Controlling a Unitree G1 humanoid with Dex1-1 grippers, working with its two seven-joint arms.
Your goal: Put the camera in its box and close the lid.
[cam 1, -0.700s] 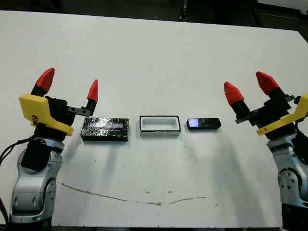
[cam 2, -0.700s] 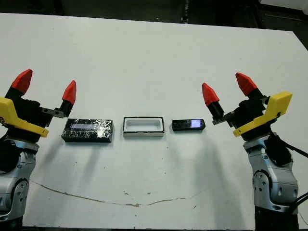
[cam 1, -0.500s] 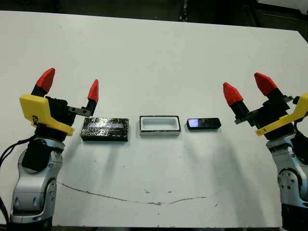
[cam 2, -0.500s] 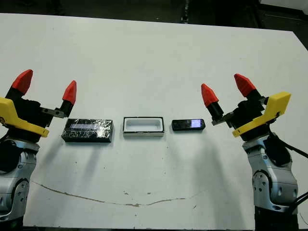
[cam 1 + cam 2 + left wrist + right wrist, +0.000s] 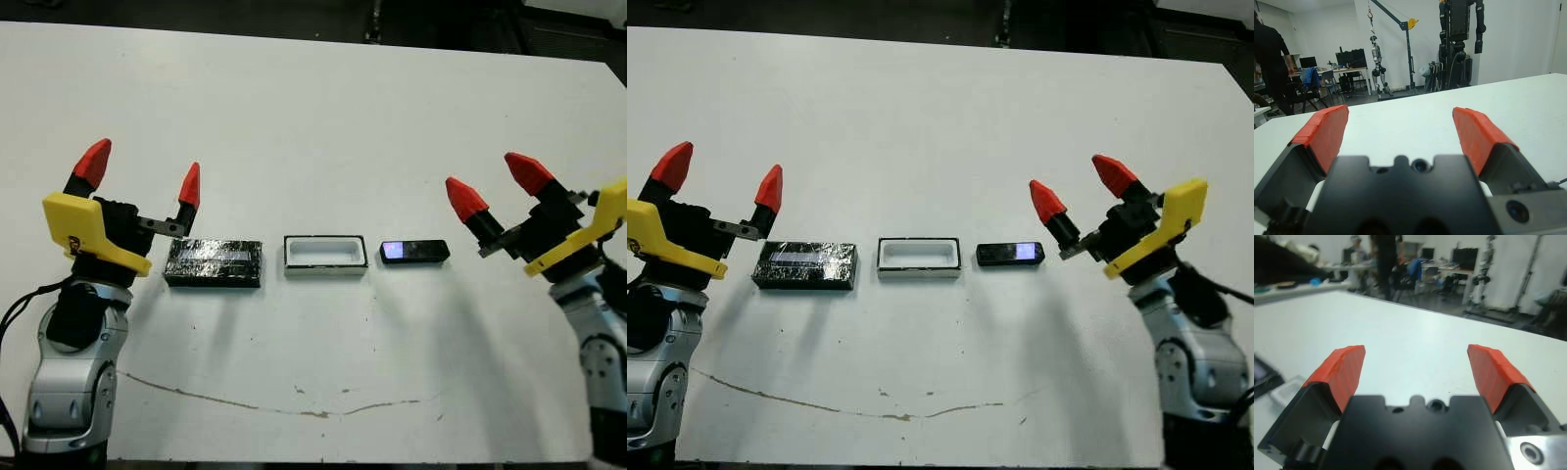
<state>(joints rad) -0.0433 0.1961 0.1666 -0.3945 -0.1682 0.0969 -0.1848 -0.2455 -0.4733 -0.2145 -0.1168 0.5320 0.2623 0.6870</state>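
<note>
- Nothing of the task is showing as done: the camera is lying flat on the white table, outside the box, which is sitting with its pale hollow bare and uncovered.
- The lid is lying flat on the table on the far side of the box from the camera, so the three things are forming one row, each just beside the next and none touching.
- The right gripper is hovering above the table with its two red-tipped fingers spread wide and grasping nothing; the camera is lying just beyond its inner fingertip, below it and apart from it, with the bluish screen end turned toward the box.
- The left gripper is likewise hanging released and bare, its fingers splayed; the lid is sitting just under and beyond its inner fingertip, not between the fingers.
- In each wrist view only bare table is showing between that gripper's fingers.
- Judging from this, the whole job is waiting: grasping the camera, lowering it into the hollow, then lifting the lid and seating it over the white rim.
- The right gripper looks the better placed for the camera, the left for the lid.
</note>
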